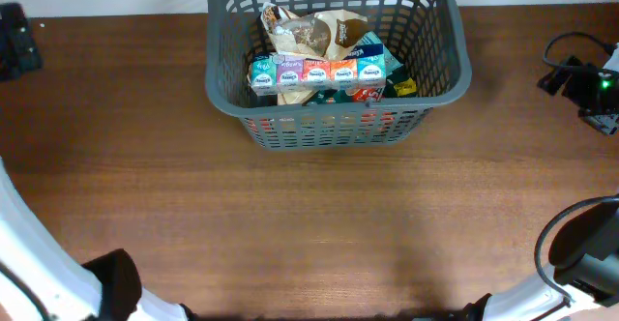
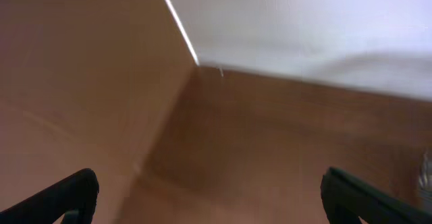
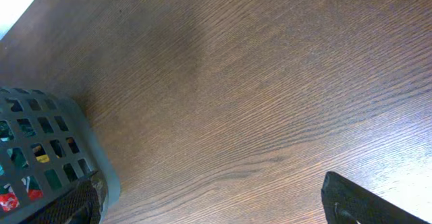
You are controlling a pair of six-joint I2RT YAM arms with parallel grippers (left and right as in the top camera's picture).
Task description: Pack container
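Observation:
The dark grey basket [image 1: 440, 65] stands at the back middle of the table. It holds a row of small colourful tissue packs [image 1: 317, 72], a beige bag [image 1: 319, 31] and other packets. Its corner shows in the right wrist view [image 3: 61, 150]. My left gripper [image 1: 17, 41] is at the far left back, open and empty; in the left wrist view [image 2: 209, 197] its fingers are wide apart over bare wood. My right gripper [image 1: 566, 77] is to the right of the basket, apart from it. In the right wrist view [image 3: 216, 210] it is open and empty.
The brown wooden table [image 1: 309, 224] runs to a white wall [image 2: 304, 21] at the back. White arm links sit at the front left corner [image 1: 39, 263] and the front right corner [image 1: 542, 297]. A black cable [image 1: 571, 234] loops at the right.

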